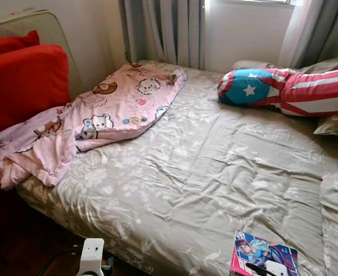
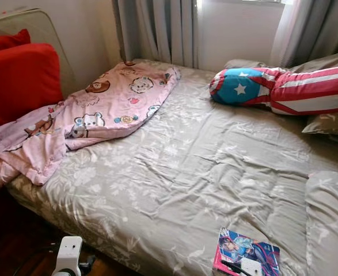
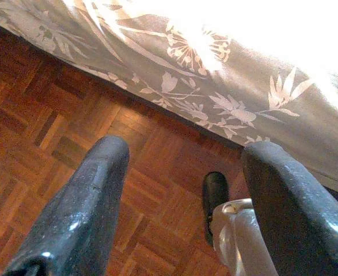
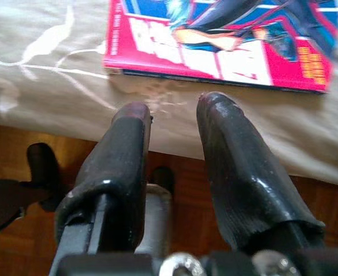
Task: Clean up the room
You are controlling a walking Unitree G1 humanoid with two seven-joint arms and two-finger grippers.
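Observation:
A pink and blue comic book [image 1: 265,253] lies flat on the bed's grey floral cover [image 1: 203,172], at the front right edge. My right gripper [image 4: 171,106] hovers just off that edge with its tips pointing at the book's [image 4: 226,40] near side. It is open by a narrow gap and holds nothing. My left gripper [image 3: 186,152] hangs low beside the bed over the wooden floor [image 3: 53,132], wide open and holding nothing. A crumpled pink cartoon blanket [image 1: 94,115] lies across the bed's left side.
Two red cushions [image 1: 19,80] lean at the left against a padded board. A star-and-stripes bolster [image 1: 289,89] and grey pillows [image 1: 333,123] lie at the back right below the curtained window. Dark parquet floor runs along the bed's front.

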